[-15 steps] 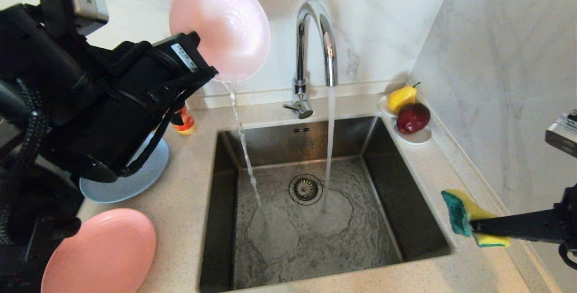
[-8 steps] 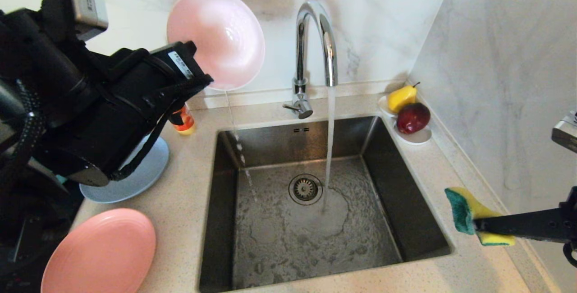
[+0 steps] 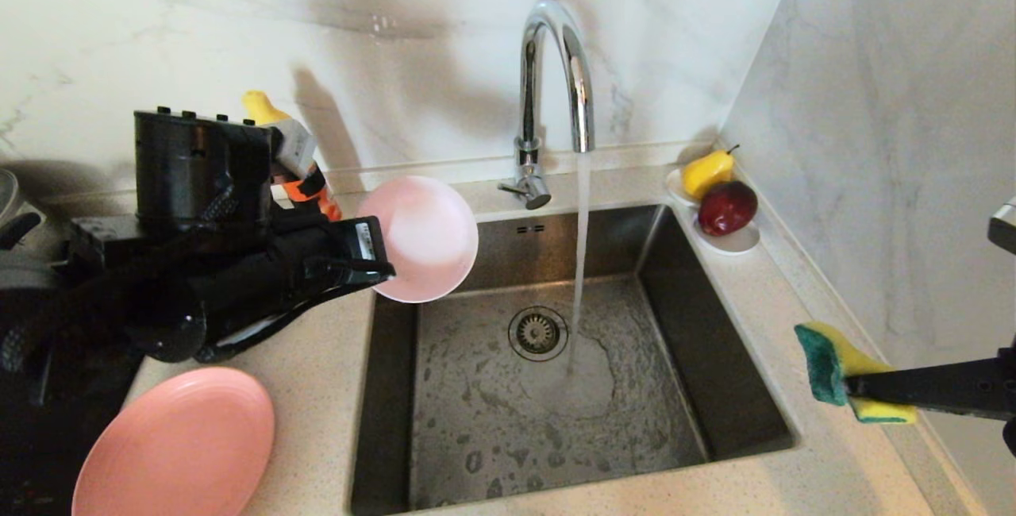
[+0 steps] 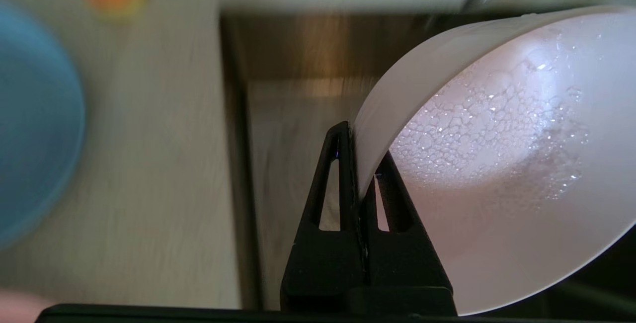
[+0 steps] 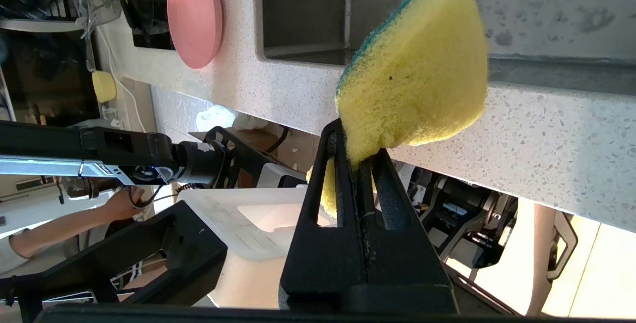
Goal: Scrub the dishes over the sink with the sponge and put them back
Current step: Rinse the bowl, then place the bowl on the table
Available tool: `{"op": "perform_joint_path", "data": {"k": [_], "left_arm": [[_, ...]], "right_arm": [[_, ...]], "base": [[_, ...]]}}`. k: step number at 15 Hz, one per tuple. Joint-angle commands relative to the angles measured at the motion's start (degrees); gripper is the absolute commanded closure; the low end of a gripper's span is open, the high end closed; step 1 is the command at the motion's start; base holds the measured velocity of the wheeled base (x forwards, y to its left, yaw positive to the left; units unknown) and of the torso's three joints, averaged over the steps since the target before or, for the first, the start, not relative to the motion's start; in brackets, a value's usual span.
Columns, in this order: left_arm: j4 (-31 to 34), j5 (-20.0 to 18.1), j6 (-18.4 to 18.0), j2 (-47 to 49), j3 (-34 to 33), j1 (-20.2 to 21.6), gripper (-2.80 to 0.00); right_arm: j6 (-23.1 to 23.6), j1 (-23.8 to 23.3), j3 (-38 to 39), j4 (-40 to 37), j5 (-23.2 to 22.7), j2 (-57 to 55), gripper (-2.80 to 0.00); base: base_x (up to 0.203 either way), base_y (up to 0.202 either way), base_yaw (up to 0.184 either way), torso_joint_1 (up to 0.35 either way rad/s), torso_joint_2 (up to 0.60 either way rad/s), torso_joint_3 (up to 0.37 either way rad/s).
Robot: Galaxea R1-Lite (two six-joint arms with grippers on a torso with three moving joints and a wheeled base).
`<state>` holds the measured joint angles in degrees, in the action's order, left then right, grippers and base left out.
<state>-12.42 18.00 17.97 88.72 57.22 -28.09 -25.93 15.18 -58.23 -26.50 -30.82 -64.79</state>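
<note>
My left gripper (image 3: 382,265) is shut on the rim of the pale pink-white bowl (image 3: 425,238) and holds it over the back left corner of the sink (image 3: 718,341). In the left wrist view the gripper (image 4: 358,164) pinches the bowl wall (image 4: 497,174), whose inside is wet and foamy. My right gripper (image 3: 848,386) is shut on the yellow and green sponge (image 3: 821,361) above the counter right of the sink. The sponge (image 5: 417,69) sticks out past that gripper (image 5: 358,156). A salmon-pink plate (image 3: 175,444) lies front left. The grey-blue plate (image 4: 35,124) lies under my left arm.
The chrome tap (image 3: 548,79) runs a stream of water into the basin near the drain (image 3: 538,333). A white saucer (image 3: 738,243) with a pear and a red apple sits at the back right corner. An orange bottle (image 3: 313,182) stands behind my left arm. A marble wall closes the right side.
My left arm has swung down from high by the back wall, bringing the bowl low over the sink's left rim. Water no longer pours from the bowl. The right arm has hardly moved.
</note>
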Motion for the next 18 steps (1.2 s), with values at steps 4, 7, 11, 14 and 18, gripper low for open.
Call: {"op": "perform_joint_path", "data": {"k": [4,7,11,14,18], "left_arm": [[39.3,-9.78,12.62,-2.07,17.25,17.31,0.0],[49.12,-10.49,16.1,-6.16,20.73,26.08,0.0],[57.62,-10.2,16.55,-9.88,21.3,38.92,0.0],[59.01,-11.77,16.38,-10.01,20.08,51.9,0.0],[58.14,-17.39,13.34,-5.55,17.11,65.41,0.0]], "right_arm": [[-0.09,-0.24,1.79,-0.03,-0.12,-0.33,0.0],[-0.09,-0.24,1.94,-0.3,-0.21,0.15,0.0],[0.07,-1.96,1.95,-0.2,-0.24,-0.43,0.0],[0.26,-6.46,1.72,-0.04,-0.72,-2.88,0.0],[0.27,-6.22,1.38,0.13,-1.6,-4.02,0.0]], "base": [[0.0,0.0,0.0,0.0,0.0,0.0],[0.0,0.0,0.0,0.0,0.0,0.0],[0.0,0.0,0.0,0.0,0.0,0.0],[0.0,0.0,0.0,0.0,0.0,0.0],[0.0,0.0,0.0,0.0,0.0,0.0]]}}
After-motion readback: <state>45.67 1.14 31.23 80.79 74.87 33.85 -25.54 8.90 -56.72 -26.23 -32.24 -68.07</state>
